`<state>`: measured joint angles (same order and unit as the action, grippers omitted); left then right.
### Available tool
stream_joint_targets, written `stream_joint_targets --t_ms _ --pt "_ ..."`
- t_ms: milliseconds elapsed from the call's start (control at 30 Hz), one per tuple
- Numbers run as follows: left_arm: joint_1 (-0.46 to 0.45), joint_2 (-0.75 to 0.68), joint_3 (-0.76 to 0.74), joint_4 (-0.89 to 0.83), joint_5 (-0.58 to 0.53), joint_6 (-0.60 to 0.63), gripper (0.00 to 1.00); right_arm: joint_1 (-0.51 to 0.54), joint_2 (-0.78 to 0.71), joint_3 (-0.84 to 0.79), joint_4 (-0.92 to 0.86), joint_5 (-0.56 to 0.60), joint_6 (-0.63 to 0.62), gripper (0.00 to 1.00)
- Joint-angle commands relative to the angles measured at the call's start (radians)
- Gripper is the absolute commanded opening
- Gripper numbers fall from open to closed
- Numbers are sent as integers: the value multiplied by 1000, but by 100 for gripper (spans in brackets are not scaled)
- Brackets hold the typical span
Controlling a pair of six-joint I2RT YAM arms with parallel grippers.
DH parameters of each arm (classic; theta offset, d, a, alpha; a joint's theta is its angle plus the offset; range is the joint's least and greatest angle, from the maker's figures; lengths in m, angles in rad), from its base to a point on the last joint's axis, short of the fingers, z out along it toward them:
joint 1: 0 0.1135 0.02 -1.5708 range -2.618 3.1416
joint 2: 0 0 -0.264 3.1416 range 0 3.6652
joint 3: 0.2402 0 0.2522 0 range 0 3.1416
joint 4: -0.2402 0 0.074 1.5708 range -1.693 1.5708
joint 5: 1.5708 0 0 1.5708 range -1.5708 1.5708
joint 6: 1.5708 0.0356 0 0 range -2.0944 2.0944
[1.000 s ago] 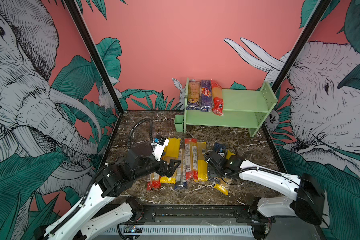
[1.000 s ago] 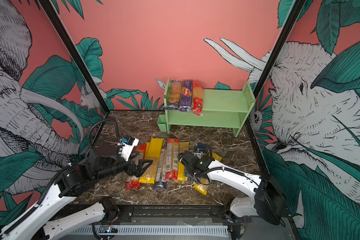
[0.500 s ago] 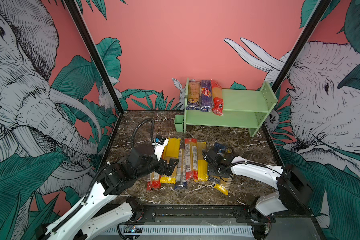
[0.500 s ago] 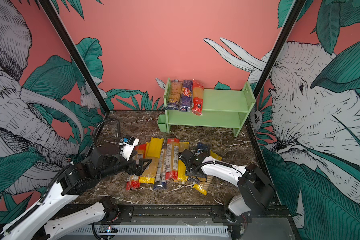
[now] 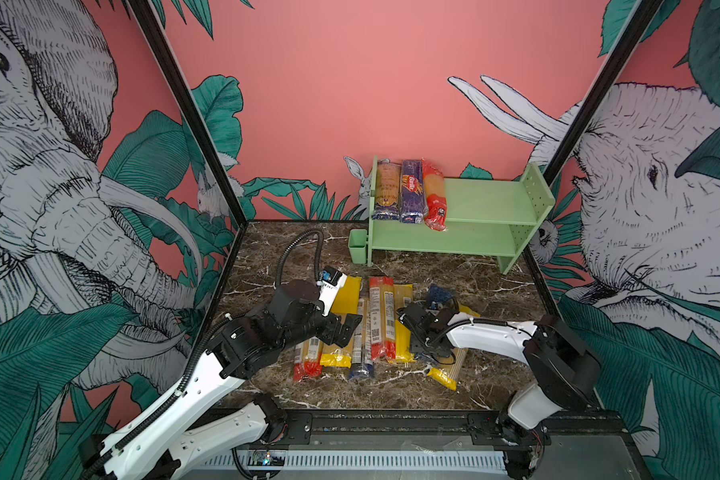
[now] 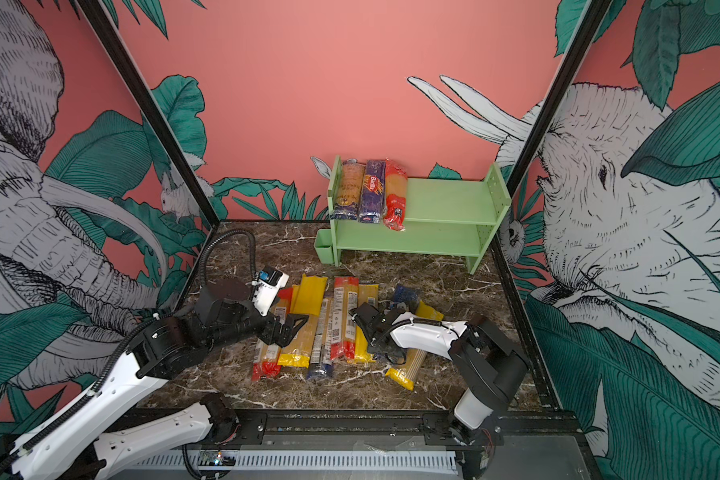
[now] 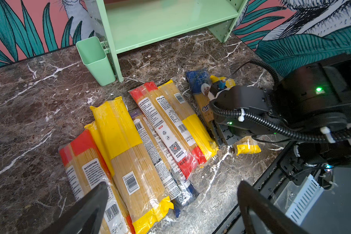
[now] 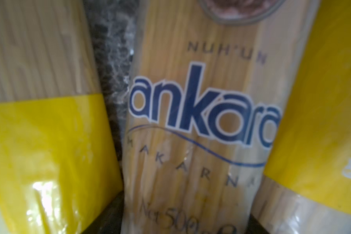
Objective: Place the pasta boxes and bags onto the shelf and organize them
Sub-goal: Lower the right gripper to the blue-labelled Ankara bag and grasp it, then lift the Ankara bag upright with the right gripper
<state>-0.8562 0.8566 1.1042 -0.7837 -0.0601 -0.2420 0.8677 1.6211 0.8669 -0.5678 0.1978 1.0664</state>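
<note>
The right gripper (image 8: pixel 183 212) sits low over the Ankara bag (image 8: pixel 190 121) on the table (image 5: pixel 267 266), its fingers (image 8: pixel 109 214) set either side of the bag. Whether they pinch it cannot be told. The left gripper (image 7: pixel 172 185) hangs empty, jaws wide apart, above the yellow-ended packs next to the red-ended pack (image 7: pixel 83 166) at the end of the row. The top tier of the shelf (image 5: pixel 487 203) carries three packs (image 5: pixel 410 191) at one end; the rest lie on the table before it.
</note>
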Motion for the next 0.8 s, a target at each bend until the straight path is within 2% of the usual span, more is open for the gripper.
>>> stream_joint_targets --t_ms 0,67,167,233,333,767 --pt "-1 -9 25 -11 -15 26 99 8 81 -58 81 -85 78 55" --pt "-1 -15 21 -10 -21 26 99 10 70 -69 78 -92 83 39" --pt "-1 -20 17 -7 -26 24 99 9 24 -71 50 -92 81 20" --pt "-1 -18 17 -2 -30 21 99 10 -12 -69 18 -84 79 13" --pt "-1 -17 14 6 -31 22 99 10 -143 -71 -16 -76 76 1" --pt "-1 11 36 32 -20 26 99 10 -616 -88 -54 -102 72 0"
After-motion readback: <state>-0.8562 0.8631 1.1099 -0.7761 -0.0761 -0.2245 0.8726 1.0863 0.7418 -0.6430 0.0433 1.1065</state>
